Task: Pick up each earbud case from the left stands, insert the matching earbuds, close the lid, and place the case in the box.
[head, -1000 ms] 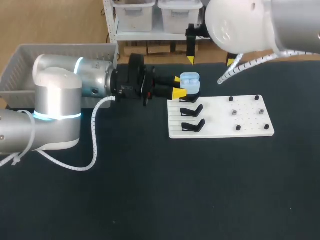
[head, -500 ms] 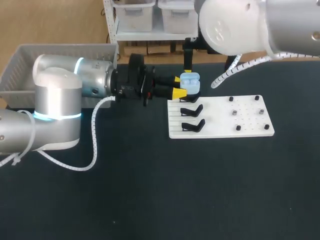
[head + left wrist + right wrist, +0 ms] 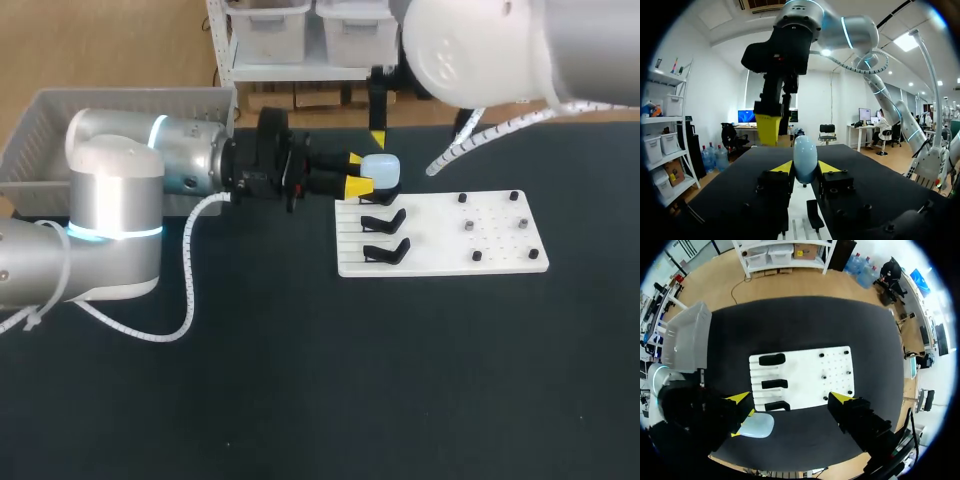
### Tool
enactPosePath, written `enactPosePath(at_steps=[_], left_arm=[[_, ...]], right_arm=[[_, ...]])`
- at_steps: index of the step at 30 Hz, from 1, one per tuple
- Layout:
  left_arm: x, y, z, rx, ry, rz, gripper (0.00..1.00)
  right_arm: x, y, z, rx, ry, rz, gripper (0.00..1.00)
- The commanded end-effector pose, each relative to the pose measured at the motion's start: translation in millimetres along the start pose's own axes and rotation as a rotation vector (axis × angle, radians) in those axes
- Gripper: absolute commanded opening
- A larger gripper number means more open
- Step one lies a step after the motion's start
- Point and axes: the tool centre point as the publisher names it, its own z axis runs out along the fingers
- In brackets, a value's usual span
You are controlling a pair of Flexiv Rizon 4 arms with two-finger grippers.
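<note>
The left gripper (image 3: 805, 167) is clenched on the pale blue, rounded plastic earbud case (image 3: 804, 157), lid down, held just beside a corner of the white stand board (image 3: 440, 215); the right gripper (image 3: 790, 398) hangs spread and empty above it. On the way to the grey plastic basket (image 3: 60, 105) the smooth shell could twist or slip between the pads; lifting straight up risks striking the right finger.

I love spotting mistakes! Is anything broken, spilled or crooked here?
Nothing stands out. The pale blue rounded earbud case is shut and whole, held between the yellow-tipped fingers of the left pincer. The flat white plastic board lies straight, its black stands are lined up, and nothing is spilled.
</note>
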Motion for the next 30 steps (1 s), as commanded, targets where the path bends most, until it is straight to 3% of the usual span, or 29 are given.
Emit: enactPosePath(at_steps=[1, 5, 10, 15, 22, 24, 25, 30], left_arm=[[0.6, -1.9, -0.1, -0.006, -0.003, 0.003, 0.0], [-17.5, -7.3, -22.0, -0.091, 0.02, -0.048, 0.0], [-40.8, -15.6, -64.7, -0.253, 0.063, -0.06, 0.0], [-69.0, -14.9, -138.1, -0.453, 0.165, -0.024, 0.0], [-53.9, 3.5, -241.8, -0.71, 0.321, -0.101, 0.0], [-48.0, 12.3, -265.6, -0.747, 0.407, -0.112, 0.0], [-45.7, 16.1, -276.2, -0.77, 0.385, -0.124, 0.0], [-24.6, 37.0, -330.4, -0.886, 0.442, -0.167, 0.0]], right_arm=[[27.8, -16.4, -34.3, -0.041, -0.256, -0.019, 1.0], [38.1, -20.6, -63.5, -0.088, -0.319, -0.061, 1.0], [38.1, -20.6, -63.5, -0.088, -0.319, -0.061, 1.0], [38.1, -20.6, -63.5, -0.088, -0.319, -0.061, 1.0], [38.1, -20.6, -63.5, -0.088, -0.319, -0.061, 1.0], [38.1, -20.6, -63.5, -0.088, -0.319, -0.061, 1.0], [38.1, -20.6, -63.5, -0.088, -0.319, -0.061, 1.0], [38.1, -20.6, -63.5, -0.088, -0.319, -0.061, 1.0]])
